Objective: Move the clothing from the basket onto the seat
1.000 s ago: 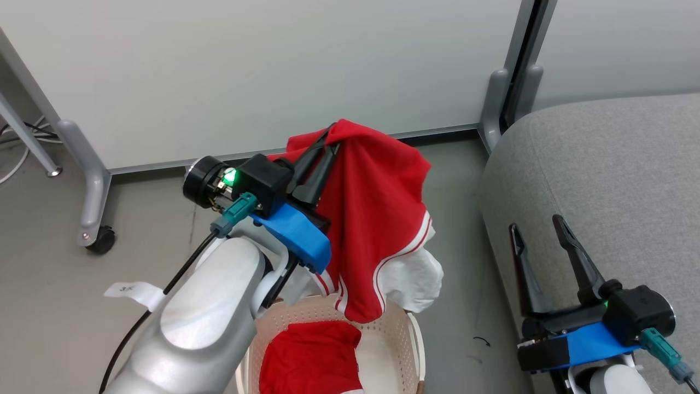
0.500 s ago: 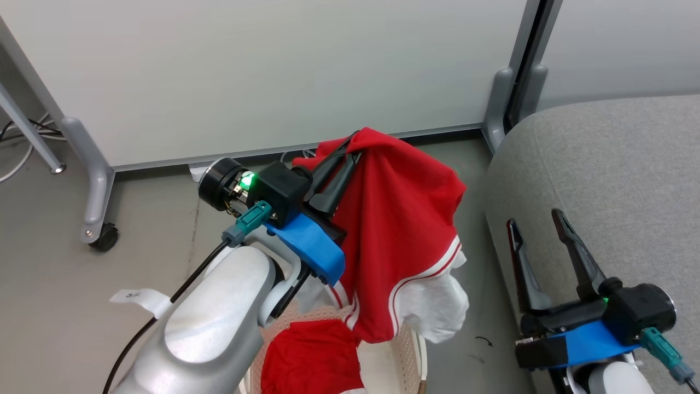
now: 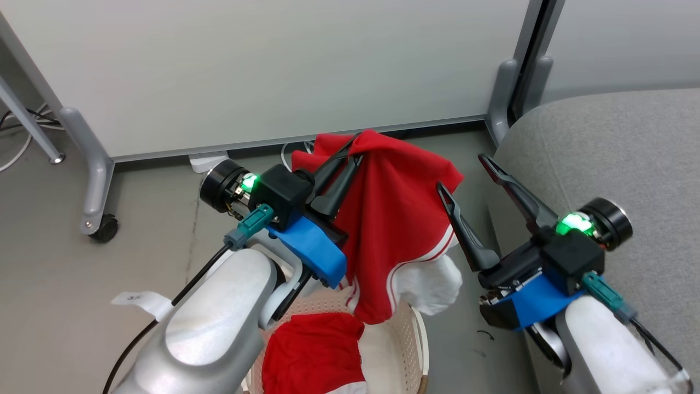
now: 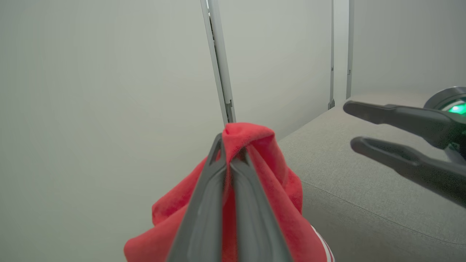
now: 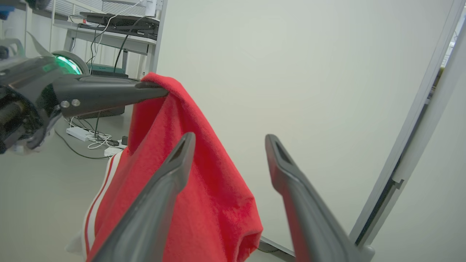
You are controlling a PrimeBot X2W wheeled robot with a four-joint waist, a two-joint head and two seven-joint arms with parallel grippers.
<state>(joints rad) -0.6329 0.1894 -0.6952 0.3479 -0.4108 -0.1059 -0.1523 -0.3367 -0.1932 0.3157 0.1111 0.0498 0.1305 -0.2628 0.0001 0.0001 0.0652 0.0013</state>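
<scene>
left gripper (image 3: 354, 146) clamped on top fold of red garment (image 3: 394, 219), frame centre, draped down over basket (image 3: 411, 334) | right gripper (image 3: 462, 172) fingers spread, just right of it | second garment (image 3: 311, 355) in basket, bottom centre

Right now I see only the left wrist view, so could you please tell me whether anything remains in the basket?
Observer: Yes, a second red garment lies in the basket.
Operator: Does the raised garment hang clear of it?
Observer: Its lower end hangs over the basket's opening; contact I cannot tell.
Operator: Where is the basket from the sofa?
Observer: On the floor at the sofa's left, a strip of floor between them.
</scene>
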